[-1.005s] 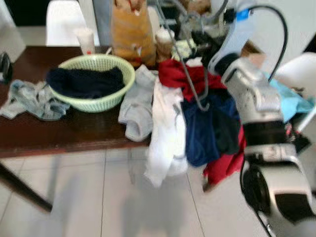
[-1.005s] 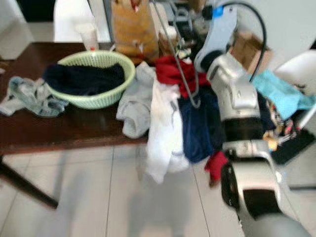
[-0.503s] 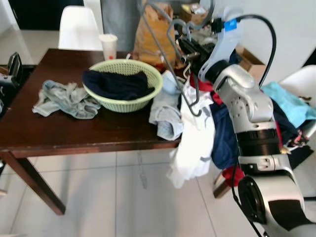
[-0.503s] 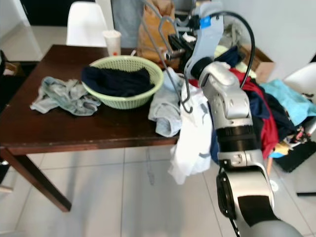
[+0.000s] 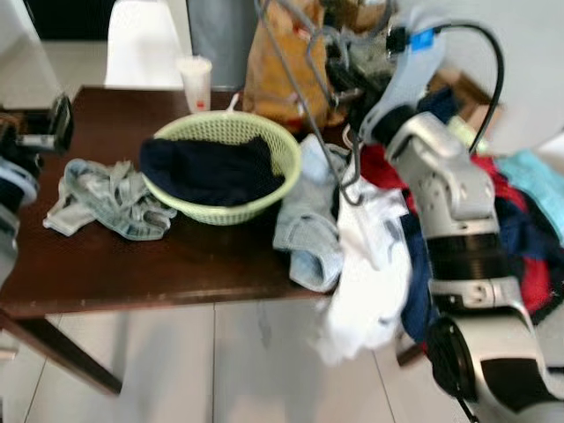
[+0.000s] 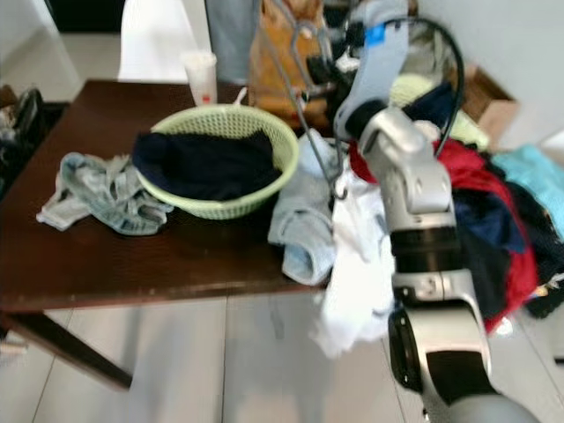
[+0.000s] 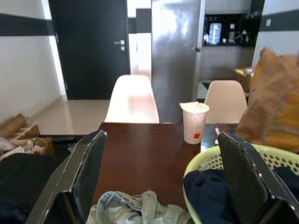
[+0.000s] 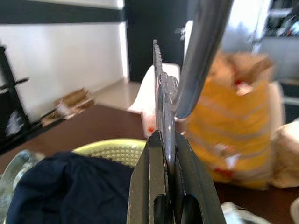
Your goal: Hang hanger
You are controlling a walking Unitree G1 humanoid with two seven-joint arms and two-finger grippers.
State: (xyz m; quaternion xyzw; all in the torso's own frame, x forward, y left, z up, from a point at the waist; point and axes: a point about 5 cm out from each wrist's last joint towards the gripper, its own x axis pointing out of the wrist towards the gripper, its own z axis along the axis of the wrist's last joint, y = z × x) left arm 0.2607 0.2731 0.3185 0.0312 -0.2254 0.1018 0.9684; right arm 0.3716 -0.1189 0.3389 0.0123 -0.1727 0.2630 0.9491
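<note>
At the dark wooden worktop [image 5: 132,273]'s left edge the left claw [image 7: 161,175] gapes wide above crumpled grey-blue jeans [image 5: 101,198]. The pale green plastic basket [image 5: 225,163] sits mid-worktop. The right claw [image 8: 167,154] clamps the grey wire hanger [image 5: 304,97] raised over piled clothes [image 5: 370,256] spilling off the right edge.

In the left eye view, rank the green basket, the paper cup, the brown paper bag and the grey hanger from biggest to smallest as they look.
1. green basket, the widest.
2. brown paper bag and grey hanger look alike in extent; the bag is cut off at the top and the hanger is thin wire held in the right gripper, so I won't rank them.
3. paper cup, smallest.
</note>
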